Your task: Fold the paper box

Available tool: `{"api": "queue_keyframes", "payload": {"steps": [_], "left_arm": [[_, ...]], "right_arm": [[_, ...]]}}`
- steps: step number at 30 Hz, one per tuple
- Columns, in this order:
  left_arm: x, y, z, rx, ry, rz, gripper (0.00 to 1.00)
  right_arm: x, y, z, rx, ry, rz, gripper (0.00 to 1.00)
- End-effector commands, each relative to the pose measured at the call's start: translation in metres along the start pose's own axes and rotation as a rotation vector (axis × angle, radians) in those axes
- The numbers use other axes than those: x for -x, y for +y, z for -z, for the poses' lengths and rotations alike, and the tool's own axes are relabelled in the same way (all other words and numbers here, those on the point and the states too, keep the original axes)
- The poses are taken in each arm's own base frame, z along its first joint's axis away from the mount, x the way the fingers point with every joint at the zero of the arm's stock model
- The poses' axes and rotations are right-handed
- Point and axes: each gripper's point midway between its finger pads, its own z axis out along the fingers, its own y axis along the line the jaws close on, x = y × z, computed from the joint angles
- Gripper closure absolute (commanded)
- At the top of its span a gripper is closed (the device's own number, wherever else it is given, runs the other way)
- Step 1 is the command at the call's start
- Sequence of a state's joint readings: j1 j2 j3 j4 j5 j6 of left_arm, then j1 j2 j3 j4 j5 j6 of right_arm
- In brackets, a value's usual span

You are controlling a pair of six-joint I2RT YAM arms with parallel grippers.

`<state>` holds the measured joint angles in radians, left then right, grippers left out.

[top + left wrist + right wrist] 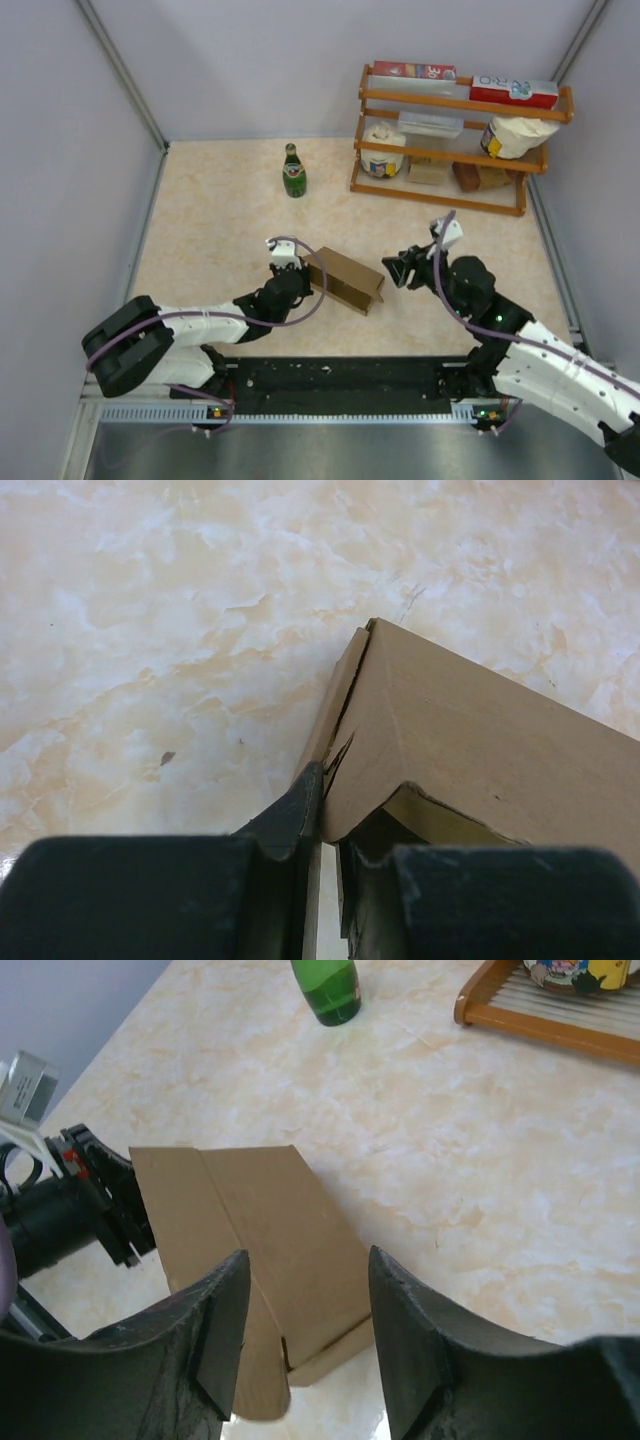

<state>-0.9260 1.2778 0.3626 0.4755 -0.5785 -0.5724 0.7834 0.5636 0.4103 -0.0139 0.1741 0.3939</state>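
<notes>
The paper box (350, 280) is a plain brown cardboard oblong, partly folded, lying mid-table. My left gripper (306, 283) is at its left end, shut on a cardboard edge. In the left wrist view the box wall (470, 740) runs off to the right from my left gripper (328, 830), whose dark fingers pinch a thin flap. My right gripper (398, 270) hovers just off the box's right end, open and touching nothing. From the right wrist, the box (270, 1230) lies beyond my right gripper (305, 1340), with a loose flap at its near end.
A green bottle (293, 172) stands behind the box, also seen as the bottle (328, 985) in the right wrist view. A wooden rack (450, 200) with cartons, bags and jars fills the back right. Grey walls enclose the table on three sides.
</notes>
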Motion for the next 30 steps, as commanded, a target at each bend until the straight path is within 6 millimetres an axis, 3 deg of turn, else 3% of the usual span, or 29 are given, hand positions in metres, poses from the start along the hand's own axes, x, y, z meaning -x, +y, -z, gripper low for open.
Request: {"api": "queue_keyframes", "payload": {"steps": [1, 6, 13, 18, 30], "left_arm": [[0.011, -0.005, 0.004, -0.014, -0.038, 0.000, 0.87], [0.013, -0.012, 0.006, -0.040, -0.034, 0.000, 0.85], [0.011, -0.019, 0.014, -0.086, -0.010, 0.010, 0.69], [0.010, -0.023, 0.024, -0.132, 0.013, 0.025, 0.62], [-0.012, -0.041, 0.056, -0.322, 0.138, 0.080, 0.55]], "right_arm": [[0.035, 0.028, -0.030, 0.041, 0.030, 0.049, 0.53], [0.025, 0.040, -0.075, 0.081, 0.152, 0.038, 0.67], [-0.025, 0.056, -0.110, 0.202, 0.307, -0.020, 0.77], [-0.055, 0.061, -0.120, 0.246, 0.375, -0.070, 0.81], [-0.082, 0.054, -0.119, 0.236, 0.430, -0.060, 0.81]]}}
